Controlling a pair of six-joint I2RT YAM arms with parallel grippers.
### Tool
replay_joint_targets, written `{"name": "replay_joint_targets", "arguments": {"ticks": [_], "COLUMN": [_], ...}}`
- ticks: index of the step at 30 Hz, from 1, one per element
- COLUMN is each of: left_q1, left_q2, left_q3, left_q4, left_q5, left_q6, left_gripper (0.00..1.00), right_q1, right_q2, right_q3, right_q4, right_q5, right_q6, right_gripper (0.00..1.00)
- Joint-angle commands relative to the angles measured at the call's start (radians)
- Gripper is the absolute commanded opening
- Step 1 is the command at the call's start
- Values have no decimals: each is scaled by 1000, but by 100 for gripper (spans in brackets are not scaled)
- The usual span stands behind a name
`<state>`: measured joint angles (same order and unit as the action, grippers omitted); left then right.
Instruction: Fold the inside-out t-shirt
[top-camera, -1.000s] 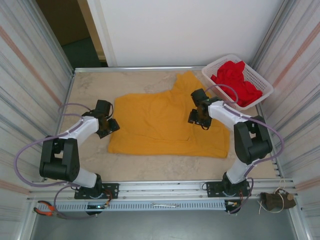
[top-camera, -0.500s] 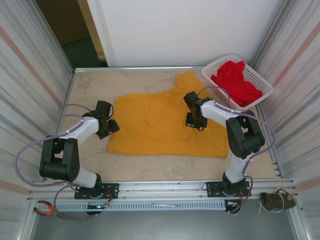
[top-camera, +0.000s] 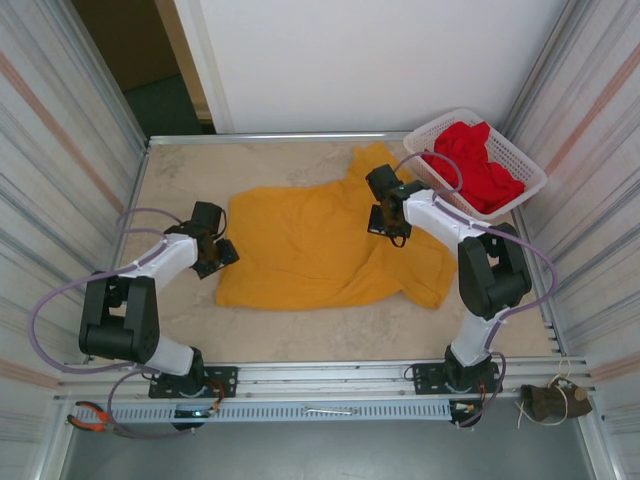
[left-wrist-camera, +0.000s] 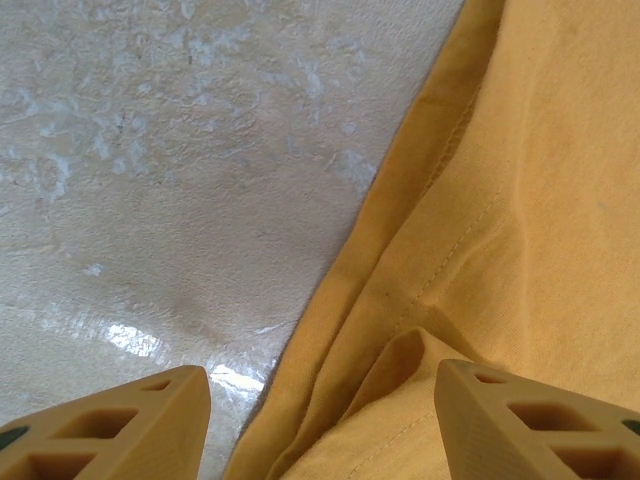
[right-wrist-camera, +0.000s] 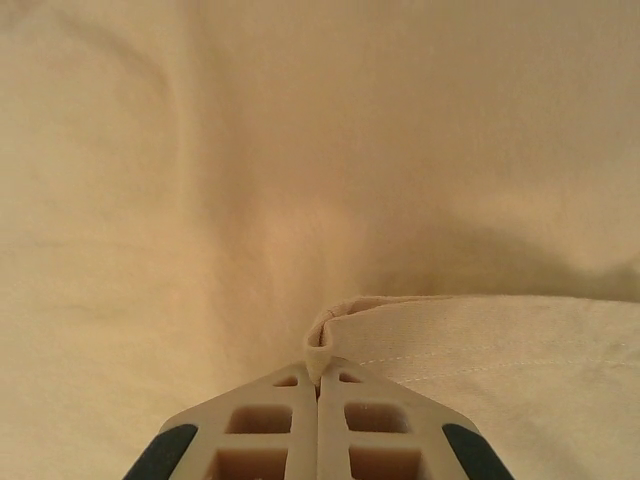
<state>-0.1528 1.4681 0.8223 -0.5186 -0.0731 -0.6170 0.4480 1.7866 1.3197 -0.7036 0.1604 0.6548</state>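
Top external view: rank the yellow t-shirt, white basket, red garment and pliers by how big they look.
1. yellow t-shirt, clearly largest
2. white basket
3. red garment, slightly smaller than the basket holding it
4. pliers, smallest

Mustard t-shirt (top-camera: 310, 250) spread on the table (top-camera: 180, 180), red garment (top-camera: 475, 160) in basket (top-camera: 530, 185) at far right
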Motion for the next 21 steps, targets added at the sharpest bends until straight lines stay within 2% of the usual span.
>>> {"name": "replay_joint_targets", "arguments": {"ticks": [1, 3, 4, 8, 13, 18, 21], "left_q1": [-4, -5, -5, -5, -6, -13, -53], "left_q2": [-9, -15, -23, -58, -88, -138, -183], "left_q3": [-11, -6, -5, -7, -12, -35, -50], "left_q4": [-6, -17, -20, -26, -35, -44, -47], "left_q5": [-21, -21, -21, -15, 9, 43, 63], "left_q6": [-6, -6, -6, 0, -2, -17, -46], "left_gripper": [62, 62, 62, 62, 62, 62, 62], "right_q1": [-13, -15, -22, -92, -219, -239, -229], "right_q2": [61, 41, 7, -152, -366, -554, -635], "right_q3": [39, 17, -7, -148, -338, -517, -598], "right_q4": [4, 1, 4, -2, -37, -95, -121], "right_q5": [3, 18, 36, 52, -2, -56, -85], "right_q6": [22, 20, 21, 30, 40, 92, 155], "right_gripper": [19, 39, 42, 43, 47, 54, 56]}}
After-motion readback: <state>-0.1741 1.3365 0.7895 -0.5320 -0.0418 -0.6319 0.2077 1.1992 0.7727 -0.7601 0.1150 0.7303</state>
